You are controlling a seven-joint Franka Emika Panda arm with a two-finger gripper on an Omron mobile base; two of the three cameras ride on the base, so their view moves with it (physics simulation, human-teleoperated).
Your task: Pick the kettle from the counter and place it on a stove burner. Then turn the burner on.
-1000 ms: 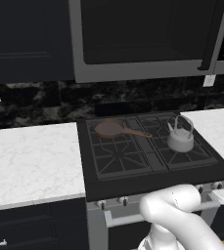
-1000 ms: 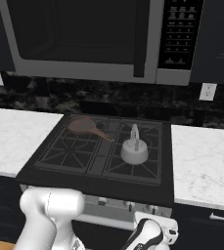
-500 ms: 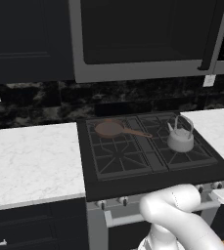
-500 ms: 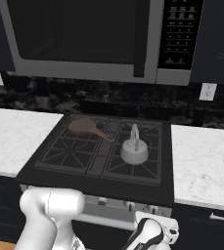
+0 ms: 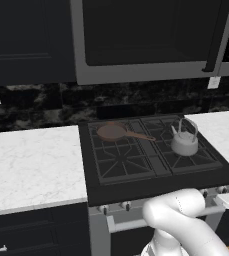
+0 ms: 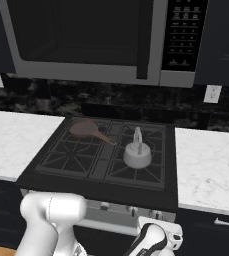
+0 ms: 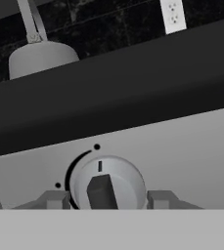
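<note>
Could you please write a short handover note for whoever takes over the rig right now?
Gripper: down at the stove's front panel, fingers on either side of a white knob; whether it grips yet is unclear.
Kettle: off the counter, upright on the front right burner. A copper pan sits on the back left burner.
Done: kettle placed on a burner.
Left: close on the knob and turn it, if it is the one for the kettle's burner.

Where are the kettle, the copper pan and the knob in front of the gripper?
kettle [image 6: 137, 155]: right base view, on its rounded body.
copper pan [image 5: 111, 132]: left base view, on its round bowl.
knob [image 7: 108, 184]: hand view, on its white face.
</note>
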